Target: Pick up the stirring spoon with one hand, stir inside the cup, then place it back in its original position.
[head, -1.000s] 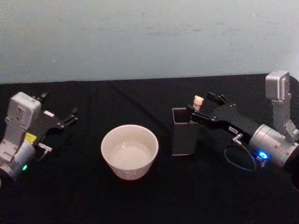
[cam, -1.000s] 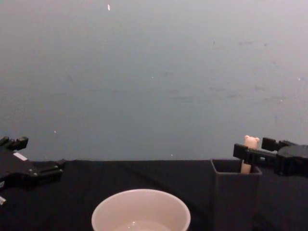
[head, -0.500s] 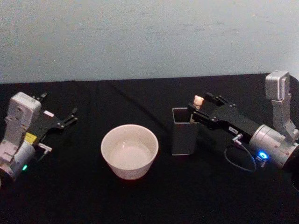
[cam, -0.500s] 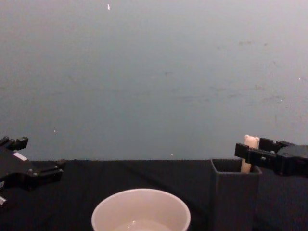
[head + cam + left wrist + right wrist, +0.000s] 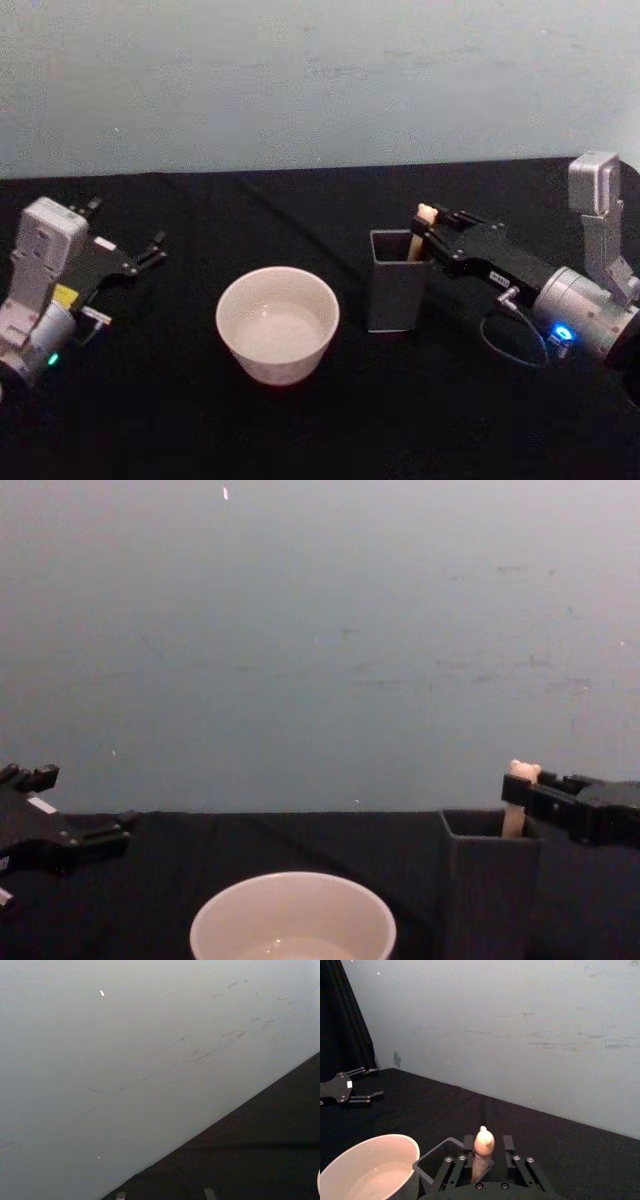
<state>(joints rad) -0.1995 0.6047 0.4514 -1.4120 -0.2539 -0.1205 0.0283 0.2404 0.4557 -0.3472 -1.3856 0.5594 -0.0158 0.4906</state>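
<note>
Your right end effector (image 5: 488, 1147) has its fingers (image 5: 468, 1144) standing apart, one on each side of the stirring spoon (image 5: 483, 1144), with a narrow gap showing beside the handle, so it is not clamped on it. Compared with a second ago, it has stayed in place while its fingers have been closing: in the chest view its tips then reached past the bear head over the holder's mouth, and now they end level with the handle. The spoon itself has barely shifted. It stands in the dark grey holder (image 5: 393, 295), leaning against the far right corner, bear head clear above the rim. The cup (image 5: 270, 365) sits on the desk (image 5: 300, 210) just to the left of the holder, apart from it, exactly where it was. Your left end effector (image 5: 158, 248) hangs far out on the left, fingers spread, well apart from the cup and unmoved since before.
</note>
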